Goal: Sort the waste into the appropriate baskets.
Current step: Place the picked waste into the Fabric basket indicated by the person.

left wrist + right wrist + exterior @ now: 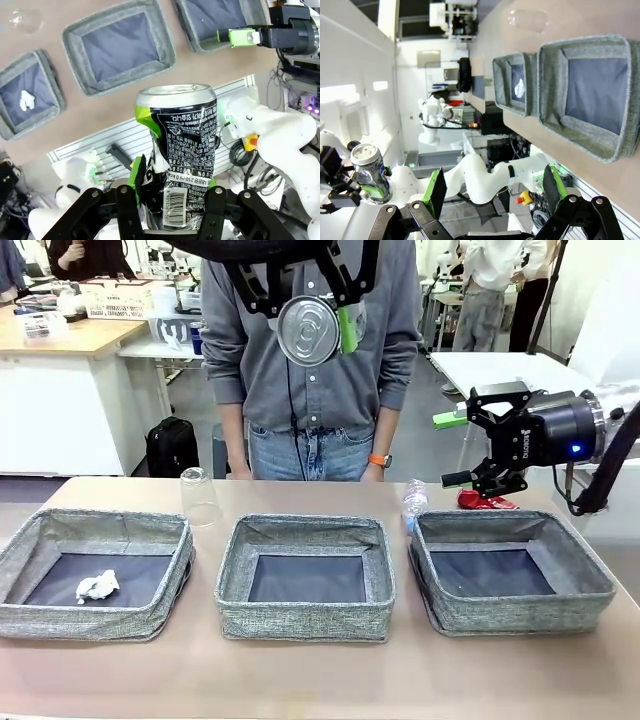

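Plainly, the dark drink can (177, 130) is thin dented metal, black with white print, a barcode and green flashes. The left end effector (175, 200) pinches it between its green pads, high over the desk (320, 680). The front view gives us its round silver lid end-on, while the left wrist view gives us the crumpled side wall. The right end effector (455, 450) hangs with its fingers spread wide, near the far rim of the right basket (520, 618). All three baskets are soft grey woven fabric with dark flat bottoms. The left basket (95, 622) holds a crumpled white tissue (97, 586); the middle basket (305, 622) and the right one show us dark floors. Behind them on the desk sit an upturned clear plastic cup (199, 497), a clear water bottle (414, 502) and a crushed red can (485, 502).
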Robot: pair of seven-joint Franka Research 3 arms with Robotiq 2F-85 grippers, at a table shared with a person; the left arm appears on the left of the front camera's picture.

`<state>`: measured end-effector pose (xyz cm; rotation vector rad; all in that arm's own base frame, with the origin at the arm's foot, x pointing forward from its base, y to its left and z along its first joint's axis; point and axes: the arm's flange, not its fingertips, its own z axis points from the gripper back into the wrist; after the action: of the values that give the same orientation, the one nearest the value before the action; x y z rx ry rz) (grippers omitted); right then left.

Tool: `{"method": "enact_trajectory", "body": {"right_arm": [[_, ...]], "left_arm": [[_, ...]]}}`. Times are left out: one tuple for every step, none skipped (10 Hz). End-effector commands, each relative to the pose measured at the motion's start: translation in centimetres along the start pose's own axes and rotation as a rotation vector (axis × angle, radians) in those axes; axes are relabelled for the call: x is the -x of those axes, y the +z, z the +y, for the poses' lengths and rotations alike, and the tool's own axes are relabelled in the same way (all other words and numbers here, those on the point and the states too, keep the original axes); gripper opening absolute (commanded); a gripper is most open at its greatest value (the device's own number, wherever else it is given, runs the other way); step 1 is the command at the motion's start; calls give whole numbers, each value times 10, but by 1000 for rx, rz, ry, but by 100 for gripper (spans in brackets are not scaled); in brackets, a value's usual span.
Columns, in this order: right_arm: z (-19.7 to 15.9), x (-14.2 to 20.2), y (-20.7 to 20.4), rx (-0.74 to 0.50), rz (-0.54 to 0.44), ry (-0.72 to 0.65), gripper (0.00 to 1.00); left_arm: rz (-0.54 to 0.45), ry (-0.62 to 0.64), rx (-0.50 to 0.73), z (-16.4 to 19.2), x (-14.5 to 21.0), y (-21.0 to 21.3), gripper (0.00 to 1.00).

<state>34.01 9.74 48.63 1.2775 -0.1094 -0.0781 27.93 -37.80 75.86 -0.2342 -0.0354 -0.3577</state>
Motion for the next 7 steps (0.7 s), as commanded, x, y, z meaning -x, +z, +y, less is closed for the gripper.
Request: {"method": "enact_trajectory", "body": {"right_arm": [[4,0,-1,-28,-5,-15,100],[4,0,-1,-28,-5,-15,100],[4,0,-1,-28,-5,-15,100],[4,0,-1,-28,-5,-15,100],[4,0,-1,-28,-5,-15,100],[4,0,-1,-28,-5,-15,100],[4,0,-1,-28,-5,-15,100]], "left_arm": [[-10,-17,-21,4,4,0,50],[-10,-17,-21,4,4,0,50],[-10,-17,-21,4,4,0,50],[-10,-17,-21,4,4,0,50],[-10,-17,-21,4,4,0,50],[-10,-17,-21,4,4,0,50],[-10,-17,-21,4,4,0,50]]}}
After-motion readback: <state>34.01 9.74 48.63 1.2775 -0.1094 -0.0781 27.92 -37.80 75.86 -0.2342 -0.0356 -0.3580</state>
